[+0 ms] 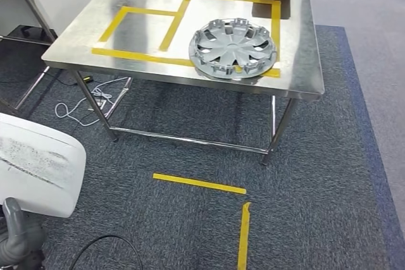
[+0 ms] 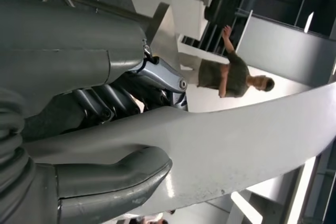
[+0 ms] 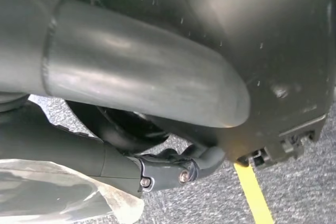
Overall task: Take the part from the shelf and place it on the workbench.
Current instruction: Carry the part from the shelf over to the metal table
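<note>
From the head view, a large white curved plastic panel [image 1: 40, 165] sits low at the robot's left side, well short of the stainless steel table [image 1: 95, 23]. Beneath it shows the grey thumb of the left hand [image 1: 16, 232]. The table is marked out in yellow tape rectangles [image 1: 143, 33]; a silver spoked wheel cover [image 1: 233, 49] lies in the right-hand one. More yellow tape strips [image 1: 199, 184] mark the dark grey carpet [image 1: 310, 188], and loose white cables [image 1: 78, 102] trail under the table.

In the left wrist view, the left hand [image 2: 118, 145] clamps the panel's edge [image 2: 245, 145], thumb on one face and dark fingers on the other. A person in a dark shirt [image 2: 226, 74] stands beyond, by tall shelving [image 2: 277, 3].

In the right wrist view, the right hand [image 3: 158, 129] appears to hold a dark moulded surface [image 3: 277, 35], probably the panel's inner side, though I cannot tell for sure.

The panel looks light but broad and somewhat flexible, with a smooth, likely slippery face; gripping both edges should steady it best.
</note>
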Robot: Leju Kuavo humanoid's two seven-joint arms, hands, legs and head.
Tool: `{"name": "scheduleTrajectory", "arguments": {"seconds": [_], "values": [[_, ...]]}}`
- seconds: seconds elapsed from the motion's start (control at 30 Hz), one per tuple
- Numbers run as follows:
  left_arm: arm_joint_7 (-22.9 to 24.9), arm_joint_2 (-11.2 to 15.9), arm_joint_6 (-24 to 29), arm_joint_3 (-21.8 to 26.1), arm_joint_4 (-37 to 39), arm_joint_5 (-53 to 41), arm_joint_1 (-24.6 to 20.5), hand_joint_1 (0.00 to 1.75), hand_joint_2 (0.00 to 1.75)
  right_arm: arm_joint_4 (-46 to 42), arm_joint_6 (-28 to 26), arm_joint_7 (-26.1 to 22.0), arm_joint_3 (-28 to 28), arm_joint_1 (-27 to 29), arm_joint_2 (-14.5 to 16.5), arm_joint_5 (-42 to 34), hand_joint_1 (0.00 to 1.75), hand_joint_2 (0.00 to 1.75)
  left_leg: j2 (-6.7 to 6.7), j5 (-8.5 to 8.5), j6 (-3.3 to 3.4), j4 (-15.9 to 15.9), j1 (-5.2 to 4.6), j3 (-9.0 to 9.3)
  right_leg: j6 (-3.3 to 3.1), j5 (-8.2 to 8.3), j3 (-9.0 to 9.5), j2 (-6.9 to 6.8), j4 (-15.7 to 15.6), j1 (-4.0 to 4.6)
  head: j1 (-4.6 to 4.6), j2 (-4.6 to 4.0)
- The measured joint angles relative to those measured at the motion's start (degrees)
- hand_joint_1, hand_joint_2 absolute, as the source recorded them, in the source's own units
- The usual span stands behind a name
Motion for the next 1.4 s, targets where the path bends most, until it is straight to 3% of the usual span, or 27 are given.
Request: {"name": "scheduleTrajectory", "arguments": {"seconds": [0.03,0.1,0.17,0.23,0.27,0.3,0.37,0.43,0.53,0.6,0.67,0.73,0.77,0.8,0.87,0.9,0.93,1.0,1.07,1.1,1.17,1.23,1.3,1.33,1.37,1.4], "values": [[-0.25,-0.11,0.03,0.10,-0.02,-0.01,0.12,1.75,1.75,-0.01,-0.18,0.01,-0.08,-0.07,0.00,-0.39,0.00,0.00,-0.50,0.06,0.32,-0.16,0.13,0.07,0.30,-0.18,0.28,-0.09,-0.05,-0.04,-0.01,0.00],[-0.84,-0.35,0.07,0.33,-0.16,0.01,0.24,1.75,1.75,-0.03,-0.49,0.13,-0.25,-0.15,-0.01,-1.03,0.00,0.00,-1.23,0.28,0.92,-0.60,0.49,0.24,0.85,-1.60,-0.07,2.08,1.60,-0.17,0.23,0.01],[-1.16,-0.62,0.07,0.41,-0.29,0.04,0.15,1.75,1.75,-0.04,-0.58,0.39,-0.33,-0.07,-0.02,-1.13,0.00,0.00,-1.84,0.37,1.35,-0.79,0.67,0.30,1.19,-4.86,-3.25,5.29,7.98,-0.32,0.62,0.01],[-1.27,-0.81,0.07,0.46,-0.31,0.04,0.13,1.75,1.75,-0.04,-0.67,0.55,-0.38,0.06,-0.03,-1.15,0.00,0.00,-2.54,0.28,1.58,-0.77,0.63,0.32,1.33,-7.15,-7.41,6.38,15.29,-0.37,0.75,0.00],[-1.29,-0.89,0.07,0.48,-0.31,0.04,0.15,1.75,1.75,-0.04,-0.70,0.58,-0.40,0.08,-0.04,-1.16,0.00,0.00,-2.88,0.21,1.62,-0.76,0.60,0.40,1.33,-6.74,-8.56,6.52,16.61,-0.37,0.77,0.00],[-1.30,-0.95,0.07,0.50,-0.31,0.04,0.16,1.75,1.75,-0.04,-0.73,0.61,-0.43,0.08,-0.04,-1.16,0.00,0.00,-3.23,0.12,1.60,-0.76,0.60,0.56,1.29,-5.10,-8.58,6.56,15.52,-0.37,0.78,0.00],[-1.31,-1.06,0.07,0.51,-0.31,0.05,0.17,1.75,1.75,-0.04,-0.73,0.68,-0.49,0.09,-0.05,-1.22,0.00,0.00,-3.79,-0.18,1.38,-0.75,0.60,0.96,0.99,-0.26,-6.10,6.63,8.31,-0.38,0.80,0.00],[-1.34,-1.09,0.07,0.54,-0.31,0.07,0.18,1.75,1.75,-0.04,-0.71,0.86,-0.63,0.07,-0.07,-1.45,0.00,0.00,-4.15,-0.71,0.86,-0.61,0.42,1.06,0.55,1.98,-3.48,6.74,1.94,-0.33,0.74,0.00],[-1.38,-1.09,0.07,0.56,-0.36,0.08,0.18,1.75,1.75,-0.05,-0.60,1.01,-0.78,0.14,-0.13,-1.39,0.00,0.00,-4.31,-1.61,-0.17,-0.73,0.38,1.24,-0.41,1.32,-2.56,6.78,0.31,-0.20,0.69,0.01],[-1.43,-1.07,0.05,0.55,-0.45,0.06,0.11,1.75,1.75,-0.06,-0.45,0.97,-0.82,0.24,-0.21,-1.17,0.00,0.00,-4.26,-2.60,-0.84,0.80,0.53,1.16,-1.08,1.07,-1.42,6.76,0.00,-0.42,0.50,0.02],[-1.49,-1.06,0.10,0.54,-0.51,0.03,0.06,1.75,1.75,-0.07,-0.25,0.94,-0.97,0.25,-0.27,-1.18,0.00,0.00,-4.21,-4.90,-1.49,6.92,0.79,-1.74,-1.47,0.52,-0.07,6.66,-0.17,-0.62,0.16,0.01],[-1.50,-1.06,0.29,0.53,-0.51,0.02,0.13,1.75,1.75,-0.07,-0.11,1.09,-1.16,0.30,-0.32,-1.32,0.00,0.00,-4.20,-6.96,-1.94,14.60,1.00,-6.50,-1.50,-0.54,1.06,6.59,-0.16,-0.63,0.04,0.01],[-1.50,-1.06,0.39,0.53,-0.51,0.04,0.20,1.75,1.75,-0.07,-0.13,1.27,-1.22,0.39,-0.33,-1.38,0.00,0.00,-4.20,-6.56,-2.00,16.43,1.04,-8.09,-1.44,-1.17,1.65,6.60,-0.16,-0.63,0.02,0.01],[-1.51,-1.06,0.48,0.53,-0.51,0.05,0.25,1.75,1.75,-0.07,-0.19,1.47,-1.26,0.50,-0.34,-1.40,0.00,0.00,-4.20,-4.86,-1.98,16.04,1.06,-8.71,-1.38,-1.86,2.36,6.63,-0.17,-0.64,0.01,0.01],[-1.51,-1.06,0.56,0.54,-0.52,0.06,0.35,1.75,1.75,-0.07,-0.30,1.79,-1.28,0.67,-0.30,-1.33,0.00,0.00,-4.15,0.72,-1.64,9.97,1.04,-7.46,-1.18,-3.47,4.09,6.64,-0.27,-0.67,0.03,0.01],[-1.51,-1.06,0.61,0.54,-0.52,0.06,0.42,1.75,1.75,-0.05,-0.33,1.87,-1.28,0.68,-0.28,-1.29,0.00,0.00,-4.07,2.61,-1.37,6.88,0.87,-6.55,-0.94,-4.24,4.86,6.65,-0.36,-0.58,0.04,-0.01],[-1.51,-1.06,0.64,0.53,-0.55,0.05,0.49,1.75,1.75,-0.04,-0.38,1.93,-1.29,0.62,-0.26,-1.26,0.00,0.00,-4.00,3.25,-0.98,4.42,0.70,-5.70,-0.63,-4.83,5.38,6.64,-0.57,-0.54,0.03,-0.01],[-1.52,-1.06,0.71,0.53,-0.62,0.05,0.65,1.75,1.75,-0.03,-0.47,2.00,-1.31,0.45,-0.26,-1.24,0.00,0.00,-3.94,2.17,-0.14,2.63,0.35,-4.87,0.15,-5.06,6.23,6.55,-1.34,-0.43,0.04,-0.03],[-1.54,-1.10,0.72,0.55,-0.72,0.05,0.78,1.75,1.75,-0.06,-0.57,2.01,-1.32,0.36,-0.26,-1.23,0.00,0.00,-4.07,1.35,0.73,1.06,0.44,-3.42,0.96,-3.59,6.31,6.52,-0.22,-0.46,0.14,-0.02],[-1.55,-1.13,0.72,0.55,-0.75,0.05,0.82,1.75,1.75,-0.07,-0.61,2.01,-1.32,0.28,-0.26,-1.22,0.00,0.00,-4.12,0.99,1.11,0.22,0.53,-2.30,1.22,-2.39,5.24,6.58,2.17,-0.45,0.19,-0.02],[-1.56,-1.19,0.72,0.54,-0.79,0.04,0.85,1.75,1.75,-0.09,-0.69,1.99,-1.32,0.13,-0.26,-1.22,0.00,0.00,-4.16,0.05,1.63,-1.18,0.62,0.12,1.17,-1.46,0.32,6.71,9.06,-0.42,0.28,-0.01],[-1.57,-1.22,0.72,0.54,-0.79,0.03,0.81,1.75,1.75,-0.09,-0.73,2.01,-1.33,0.22,-0.26,-1.23,0.00,0.00,-4.20,-1.38,1.91,-1.71,0.54,2.18,0.97,-4.32,-4.96,6.73,13.85,-0.35,0.33,0.00],[-1.57,-1.25,0.72,0.55,-0.79,0.04,0.89,1.75,1.75,-0.09,-0.79,1.99,-1.38,0.41,-0.26,-1.24,0.00,0.00,-4.38,-3.32,1.97,-1.81,0.46,4.71,1.09,-7.88,-8.34,6.73,13.65,-0.32,0.49,0.00],[-1.57,-1.26,0.72,0.55,-0.79,0.04,0.91,1.75,1.75,-0.09,-0.83,1.98,-1.42,0.45,-0.26,-1.25,0.00,0.00,-4.48,-4.41,1.94,-1.82,0.41,6.18,1.11,-7.87,-9.22,6.72,11.88,-0.32,0.54,0.00],[-1.57,-1.29,0.72,0.55,-0.79,0.04,0.92,1.75,1.75,-0.08,-0.84,1.98,-1.45,0.50,-0.26,-1.26,0.00,0.00,-4.54,-5.58,1.87,-1.83,0.37,7.68,1.08,-5.69,-9.76,6.72,9.31,-0.32,0.60,0.00],[-1.57,-1.33,0.73,0.55,-0.79,0.04,0.89,1.75,1.75,-0.07,-0.84,1.98,-1.49,0.59,-0.27,-1.28,0.00,0.00,-4.57,-6.77,1.75,-1.81,0.33,9.04,0.92,-1.63,-10.07,6.71,6.99,-0.26,0.61,0.00]]}}
